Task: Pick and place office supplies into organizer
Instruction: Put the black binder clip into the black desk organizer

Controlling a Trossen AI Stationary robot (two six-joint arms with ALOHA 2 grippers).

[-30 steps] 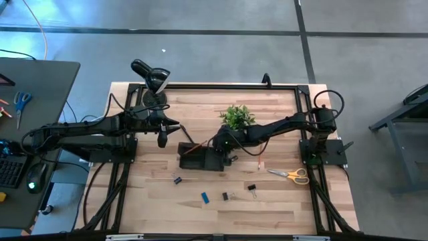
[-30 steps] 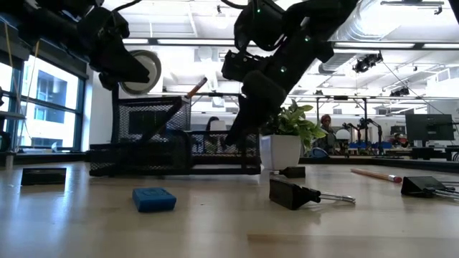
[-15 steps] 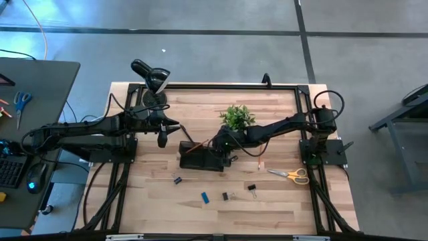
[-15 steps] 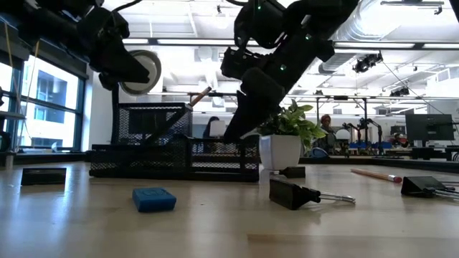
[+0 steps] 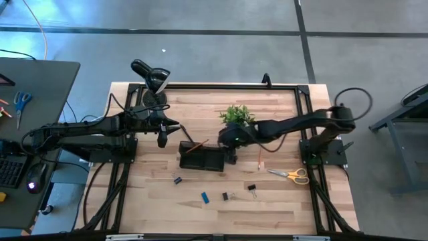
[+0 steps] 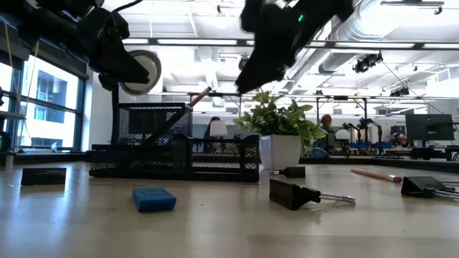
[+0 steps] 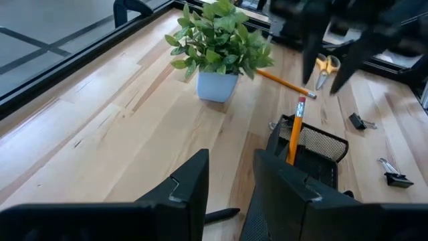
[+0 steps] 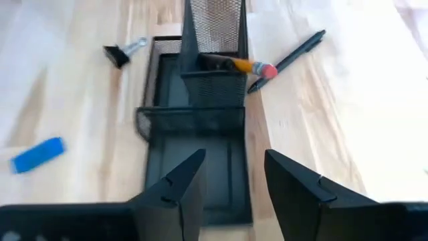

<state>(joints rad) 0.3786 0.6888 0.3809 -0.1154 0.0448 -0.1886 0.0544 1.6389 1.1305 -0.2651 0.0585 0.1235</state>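
A: What changed from a second back?

B: Right gripper (image 5: pixel 229 138) has lifted off the organizer (image 5: pixel 202 158). Before, it was down at the tray's plant-side end; now it hangs above that end, next to the potted plant (image 5: pixel 236 116), and in the low view it's well clear of the mesh. Right arm's elbow swung outward too.

A: Fingers?

B: Spread, nothing between them. The right wrist view shows both fingers (image 8: pixel 176 189) apart with the tray visible through the gap.

A: The orange pencil?

B: Orange pencil (image 5: pixel 194 146) now leans in the tall mesh cup at the organizer's far end, eraser end up. Clear in the left wrist view too (image 7: pixel 294 128). A second ago it was already leaning there.

A: Left side?

B: Left gripper (image 5: pixel 162 137) hasn't budged, parked near the lamp (image 5: pixel 151 79), well apart from the organizer. Fingers part-spread, holding nothing.

A: Rest of the supplies?

B: Same spots. Blue eraser (image 5: pixel 205 197) and three binder clips (image 5: pixel 252 190) on the table on the near side of the tray, yellow scissors (image 5: pixel 290 174) over by the right arm's base, another pencil (image 5: pixel 259 159) lying between plant and scissors. Dark pen (image 8: pixel 287 59) lies on the wood just beside the mesh cup.
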